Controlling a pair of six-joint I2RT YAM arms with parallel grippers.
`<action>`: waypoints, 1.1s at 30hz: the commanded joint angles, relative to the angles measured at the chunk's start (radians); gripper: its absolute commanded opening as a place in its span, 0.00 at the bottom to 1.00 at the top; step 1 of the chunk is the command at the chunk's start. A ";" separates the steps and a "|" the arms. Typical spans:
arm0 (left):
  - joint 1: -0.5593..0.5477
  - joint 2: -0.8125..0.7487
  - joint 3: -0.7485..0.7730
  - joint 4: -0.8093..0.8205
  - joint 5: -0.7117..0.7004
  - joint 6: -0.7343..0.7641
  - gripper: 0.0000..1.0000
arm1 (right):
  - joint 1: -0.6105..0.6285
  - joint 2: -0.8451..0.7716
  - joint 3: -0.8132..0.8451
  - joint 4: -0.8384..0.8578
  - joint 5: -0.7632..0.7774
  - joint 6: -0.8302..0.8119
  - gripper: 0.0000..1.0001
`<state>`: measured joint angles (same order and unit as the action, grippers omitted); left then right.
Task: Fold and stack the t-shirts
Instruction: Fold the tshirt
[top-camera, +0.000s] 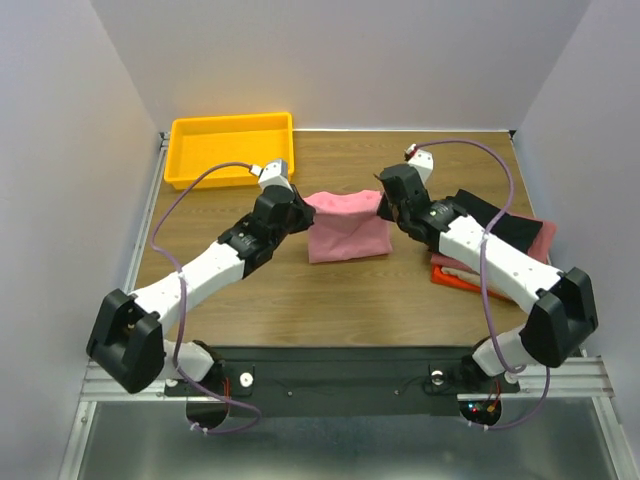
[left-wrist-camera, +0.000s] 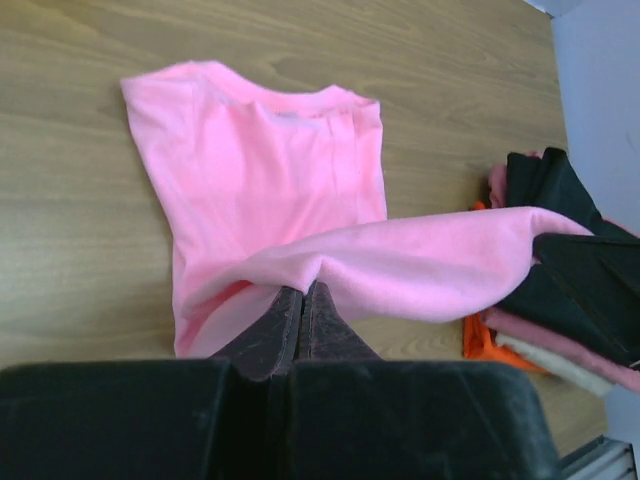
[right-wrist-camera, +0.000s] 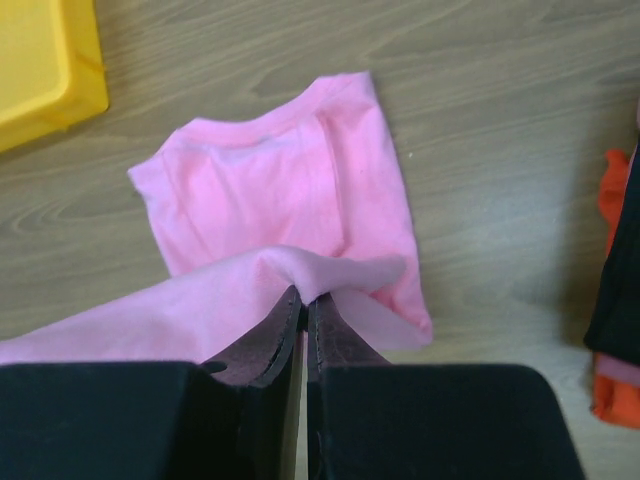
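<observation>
Left hand (left-wrist-camera: 303, 292): shut tight on a lifted edge of the pink shirt (left-wrist-camera: 260, 170), cloth pinched between the fingertips. Right hand (right-wrist-camera: 305, 295): clamped the same way on the other end of that raised edge. Between the two, a band of pink cloth held up off the tabletop (top-camera: 350, 300), sagging slightly in the middle. Beneath it, the rest of the shirt lying flat near the centre of the wood. Hard to say from above which end of the shirt is the lifted one.

Judged as mid-fold. To do it well:
- Carry both hands across together, level and at one pace, so the raised edge lands square on the opposite edge.
- Draw the cloth just taut enough to take out the sag, but not so hard that the lower layer drags or bunches.
- Lower to the cloth before letting go, then smooth.

Around that: smooth wood-grain tabletop, probably slippery under thin cloth, so worth watching for the bottom layer creeping. At the right, a pile of folded shirts (top-camera: 500, 235), black on top with pink, beige and orange-red showing below, partly under the right arm and near the pink shirt. At the far left corner, a yellow tray (top-camera: 230, 150), apart from the shirt. Plain pale walls on three sides.
</observation>
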<state>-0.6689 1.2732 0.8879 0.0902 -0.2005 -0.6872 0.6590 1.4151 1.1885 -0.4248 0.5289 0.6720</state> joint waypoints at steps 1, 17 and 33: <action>0.049 0.061 0.097 0.048 0.029 0.072 0.00 | -0.061 0.059 0.077 0.083 -0.044 -0.084 0.00; 0.186 0.409 0.304 0.037 0.067 0.084 0.00 | -0.236 0.445 0.307 0.181 -0.274 -0.177 0.00; 0.193 0.516 0.433 -0.034 0.026 0.066 0.99 | -0.274 0.616 0.445 0.224 -0.342 -0.235 1.00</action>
<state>-0.4808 1.8935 1.3155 0.0463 -0.1555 -0.6285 0.3897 2.1120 1.6062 -0.2577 0.2073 0.4641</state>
